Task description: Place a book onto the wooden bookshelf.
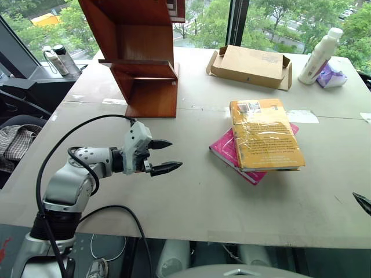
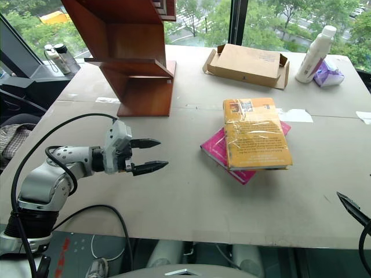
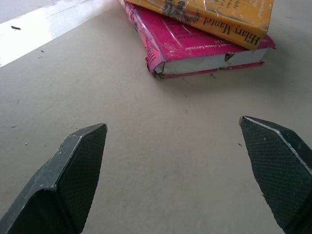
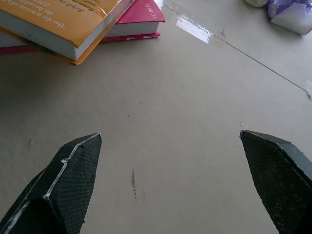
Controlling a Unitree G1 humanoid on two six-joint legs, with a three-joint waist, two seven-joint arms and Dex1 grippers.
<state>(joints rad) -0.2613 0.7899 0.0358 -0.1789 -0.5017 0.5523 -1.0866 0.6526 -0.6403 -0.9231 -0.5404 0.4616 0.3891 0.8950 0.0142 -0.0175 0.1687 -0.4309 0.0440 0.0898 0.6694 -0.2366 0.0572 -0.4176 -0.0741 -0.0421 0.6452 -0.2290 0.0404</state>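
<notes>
The thick yellow-orange book (image 1: 265, 134) in glossy wrap lies on top of a thinner pink book (image 1: 227, 149) at mid-table, right of centre. The reddish-brown wooden bookshelf (image 1: 142, 58) stands at the back left of the table. My left gripper (image 1: 165, 156) hovers open over the table's left half, pointing toward the books with bare table between; nothing is in it. In the left wrist view the books (image 3: 204, 34) lie ahead of the spread fingers (image 3: 80, 165). My right gripper (image 4: 170, 180) is open and empty at the table's right front edge, its fingertip (image 2: 351, 208) just showing.
A flat tan cardboard box (image 1: 250, 65) lies at the back centre. A white bottle (image 1: 320, 55) and a purple-white wrapper (image 1: 331, 75) stand at the back right. Two bottles (image 1: 61, 59) sit on a ledge at far left. Black cables loop around my left arm.
</notes>
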